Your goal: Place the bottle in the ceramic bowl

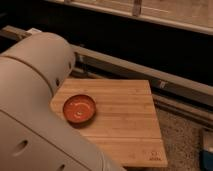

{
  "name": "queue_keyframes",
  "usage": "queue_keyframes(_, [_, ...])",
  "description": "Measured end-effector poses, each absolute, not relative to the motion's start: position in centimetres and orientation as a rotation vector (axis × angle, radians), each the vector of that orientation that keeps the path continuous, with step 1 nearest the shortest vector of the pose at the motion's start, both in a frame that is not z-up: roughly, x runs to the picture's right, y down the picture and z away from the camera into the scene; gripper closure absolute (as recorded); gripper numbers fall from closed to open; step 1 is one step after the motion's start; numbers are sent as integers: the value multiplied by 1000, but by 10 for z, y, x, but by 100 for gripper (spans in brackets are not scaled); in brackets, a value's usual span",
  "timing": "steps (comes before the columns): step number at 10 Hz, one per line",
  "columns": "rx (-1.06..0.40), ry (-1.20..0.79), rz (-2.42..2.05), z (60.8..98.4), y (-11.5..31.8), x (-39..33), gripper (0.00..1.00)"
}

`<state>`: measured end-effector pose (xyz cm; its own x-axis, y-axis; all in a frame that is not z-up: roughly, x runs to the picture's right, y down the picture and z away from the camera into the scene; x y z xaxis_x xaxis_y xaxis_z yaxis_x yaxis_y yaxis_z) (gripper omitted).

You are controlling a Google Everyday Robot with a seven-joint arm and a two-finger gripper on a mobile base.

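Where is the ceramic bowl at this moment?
In the camera view, the ceramic bowl sits on the left part of the wooden board, beside the robot's arm; the gripper is out of view.

Pale wooden butcher-block board (125, 112) with a small stamp (156, 158) near its front right corner, long grey rail (165, 80) running behind, speckled floor (182, 135) to the right, blue object (207, 150) cut off at frame edge.

The ceramic bowl (79, 109) is glossy orange-red inside with a darker brown rim. The tabletop (125, 115) is honey-brown wood in lighter and darker strips, with a small dark stamp (155, 158) at its near right corner. The arm casing (35, 75) is plain cream. The floor (185, 135) is speckled grey.
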<state>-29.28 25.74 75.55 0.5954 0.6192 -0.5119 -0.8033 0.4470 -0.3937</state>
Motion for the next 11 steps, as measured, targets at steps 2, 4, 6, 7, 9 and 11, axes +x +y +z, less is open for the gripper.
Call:
queue_keyframes(2, [-668, 277, 911, 744, 245, -294, 100])
queue_keyframes(4, [-676, 229, 938, 723, 221, -291, 100])
queue_keyframes(6, [-676, 190, 981, 692, 177, -278, 100])
queue_keyframes(7, [-671, 177, 999, 685, 157, -270, 100])
queue_keyframes(9, [-657, 168, 1026, 685, 122, -256, 100])
queue_keyframes(11, [-641, 180, 1057, 705, 91, -240, 100])
